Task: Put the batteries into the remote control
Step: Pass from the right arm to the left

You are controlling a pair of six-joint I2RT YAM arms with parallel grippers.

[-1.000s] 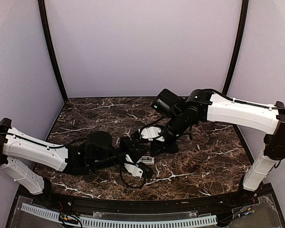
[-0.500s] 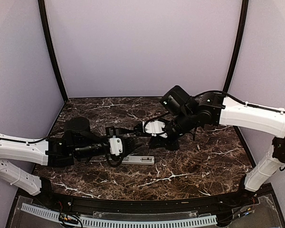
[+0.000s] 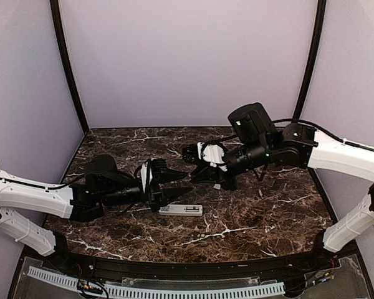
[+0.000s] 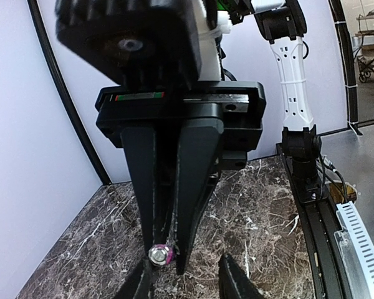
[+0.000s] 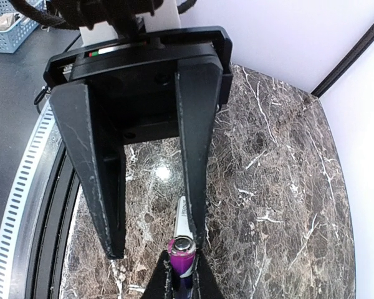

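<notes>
The white remote control [image 3: 181, 210] lies flat on the marble table [image 3: 268, 212], just in front of both grippers; a strip of it also shows in the right wrist view [image 5: 181, 219]. My right gripper [image 5: 182, 273] is shut on a purple battery [image 5: 182, 252], held end-on with its metal cap showing. The left wrist view shows that battery [image 4: 160, 254] pinched at the right fingertips. My left gripper [image 4: 187, 281] faces it, open and empty, its tips a short way off. In the top view the left gripper [image 3: 184, 182] and right gripper [image 3: 196, 173] meet tip to tip above the remote.
Pale walls and black corner posts [image 3: 67, 68] enclose the table on three sides. A black rail with a white slotted cable duct [image 3: 156, 289] runs along the near edge. The right arm's base [image 4: 299, 143] stands at the table's front right corner.
My left gripper has opened, lifted and turned level toward the right gripper. The right arm has lifted, still shut on the battery.
</notes>
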